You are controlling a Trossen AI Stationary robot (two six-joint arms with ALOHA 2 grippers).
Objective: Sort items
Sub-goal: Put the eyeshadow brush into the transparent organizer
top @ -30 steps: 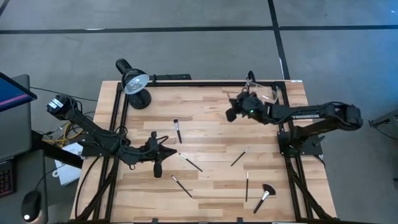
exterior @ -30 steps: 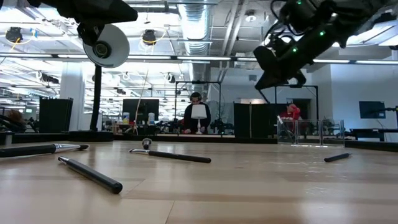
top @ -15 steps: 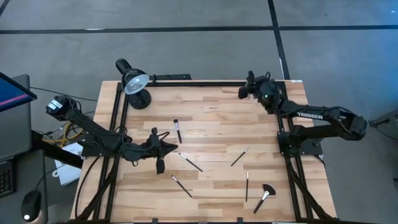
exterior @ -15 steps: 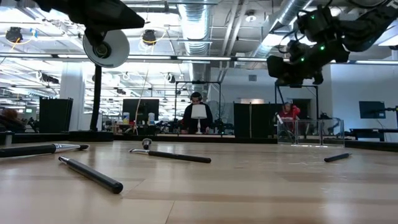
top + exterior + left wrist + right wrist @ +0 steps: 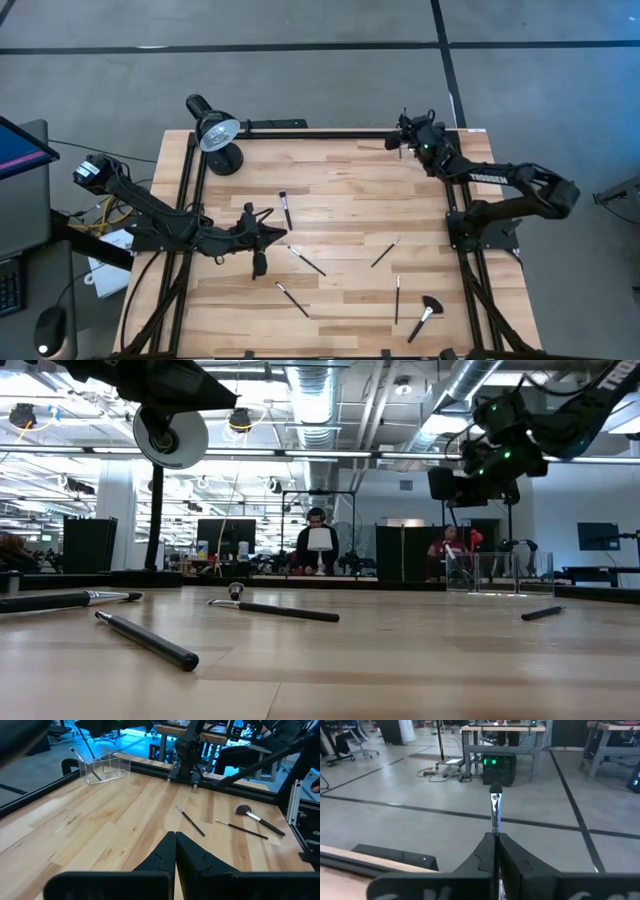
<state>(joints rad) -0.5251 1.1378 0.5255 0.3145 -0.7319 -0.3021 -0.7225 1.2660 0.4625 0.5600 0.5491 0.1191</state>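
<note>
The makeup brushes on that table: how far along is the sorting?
Early on. One brush already stands in the clear container. The right gripper, over the table's far right corner, is shut on a silver-ferruled brush. The left gripper is shut and empty. Six brushes lie loose, including the fan brush.

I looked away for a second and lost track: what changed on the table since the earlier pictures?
The right gripper, shut on a slim silver-ferruled makeup brush, swung from mid-table out to the far right corner by the clear plastic container. The left gripper, shut and empty, barely moved. The loose brushes and black desk lamp stayed put.
</note>
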